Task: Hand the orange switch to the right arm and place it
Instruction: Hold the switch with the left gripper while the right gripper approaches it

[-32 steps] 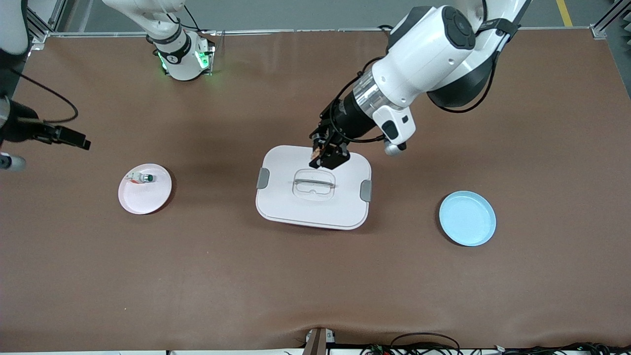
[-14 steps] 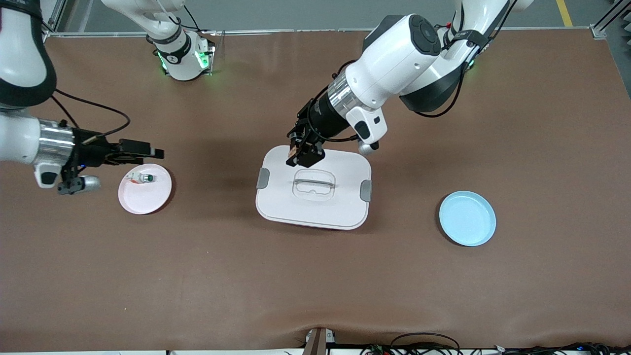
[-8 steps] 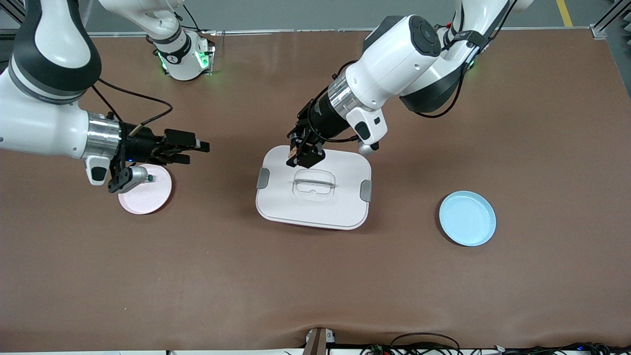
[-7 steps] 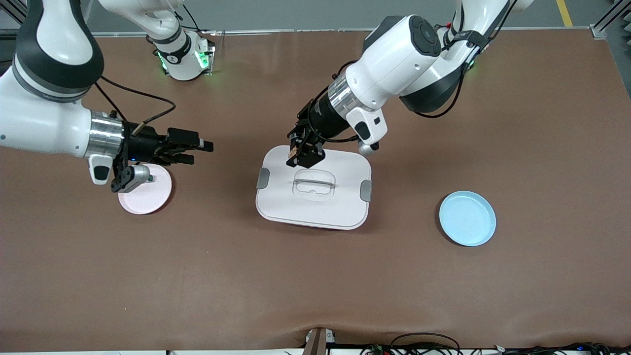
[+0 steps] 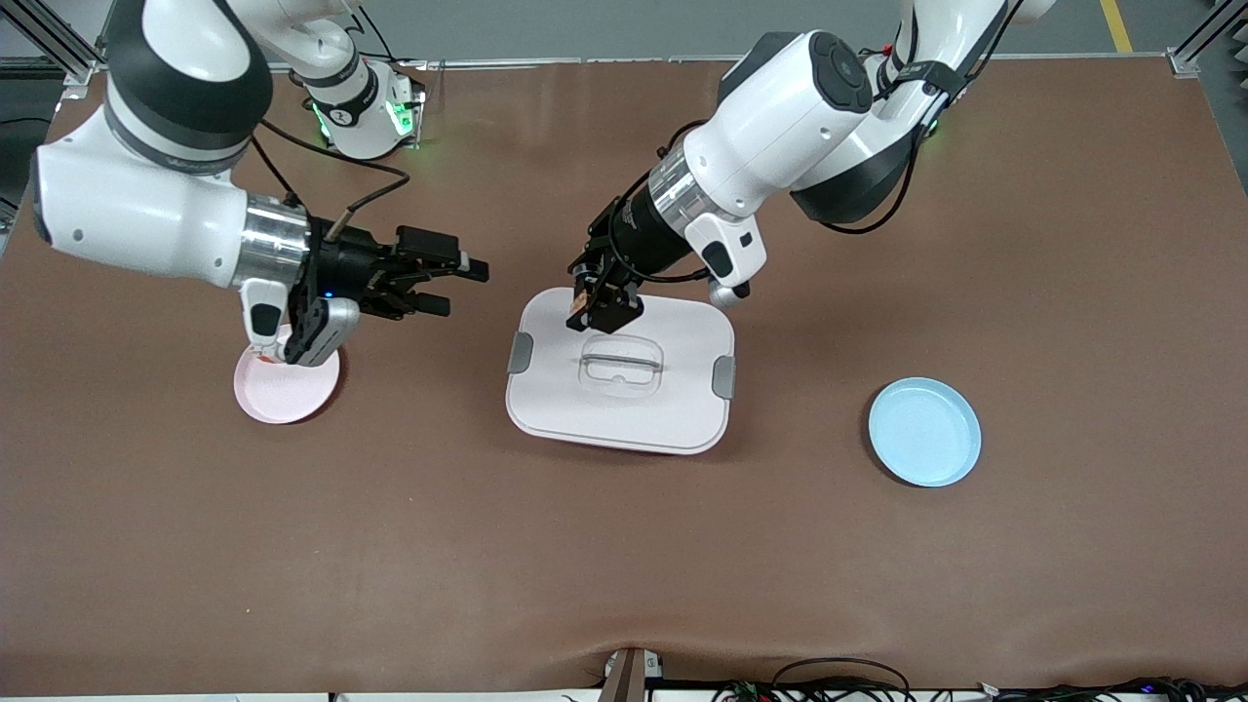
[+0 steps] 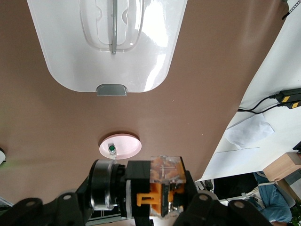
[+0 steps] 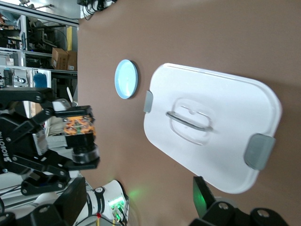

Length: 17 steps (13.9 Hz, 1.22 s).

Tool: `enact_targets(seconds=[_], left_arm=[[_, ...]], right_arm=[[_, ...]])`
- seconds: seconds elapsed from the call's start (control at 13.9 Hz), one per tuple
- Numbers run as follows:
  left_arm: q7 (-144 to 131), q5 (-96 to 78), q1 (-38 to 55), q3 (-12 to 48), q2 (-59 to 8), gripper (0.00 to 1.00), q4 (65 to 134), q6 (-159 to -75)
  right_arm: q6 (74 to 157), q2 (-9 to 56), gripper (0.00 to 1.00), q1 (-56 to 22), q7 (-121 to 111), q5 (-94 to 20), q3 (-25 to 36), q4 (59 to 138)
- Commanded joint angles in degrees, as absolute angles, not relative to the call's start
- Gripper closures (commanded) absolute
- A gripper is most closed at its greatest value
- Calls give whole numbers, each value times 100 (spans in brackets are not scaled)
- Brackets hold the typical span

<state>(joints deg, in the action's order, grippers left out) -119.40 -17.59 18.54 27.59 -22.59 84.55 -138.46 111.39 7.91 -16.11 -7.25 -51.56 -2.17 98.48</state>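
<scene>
Brown worktop (image 5: 624,546) carries a white lidded box (image 5: 624,409). Left pincer (image 5: 597,304) hangs over the box's edge, clamped on the orange switch (image 5: 579,296). Right pincer (image 5: 458,285), fingers apart, hovers between the pink plate (image 5: 278,395) and the box.

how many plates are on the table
2: a pink plate toward the right arm's end, partly under the right arm, and a blue plate toward the left arm's end.

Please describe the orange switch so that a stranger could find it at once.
Start at the white lidded box in the table's middle. Over its edge nearest the robots' bases, the left gripper is shut on the orange switch, the only orange-centred block there.
</scene>
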Motion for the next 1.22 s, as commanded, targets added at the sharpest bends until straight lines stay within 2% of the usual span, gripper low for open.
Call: enact_targets(seconds=[0.0, 0.36, 0.86, 1.15], left_arm=[[-12023, -1652, 1898, 2742, -2311, 75, 8367, -13904], [-12006, -1644, 1907, 2742, -2320, 75, 8376, -13913], [-11997, -1652, 1881, 2742, -2320, 75, 8385, -13913], [-11988, -1644, 1881, 2742, -2312, 75, 8394, -13904]], right_arm=[[11564, 721, 0, -1976, -537, -5300, -158, 9888], [12269, 869, 0, -2530, -70, -5300, -158, 9616], [12313, 1204, 0, -2566, -1, -5282, -149, 9290], [12638, 1371, 0, -2698, 18, -5247, -149, 9246]])
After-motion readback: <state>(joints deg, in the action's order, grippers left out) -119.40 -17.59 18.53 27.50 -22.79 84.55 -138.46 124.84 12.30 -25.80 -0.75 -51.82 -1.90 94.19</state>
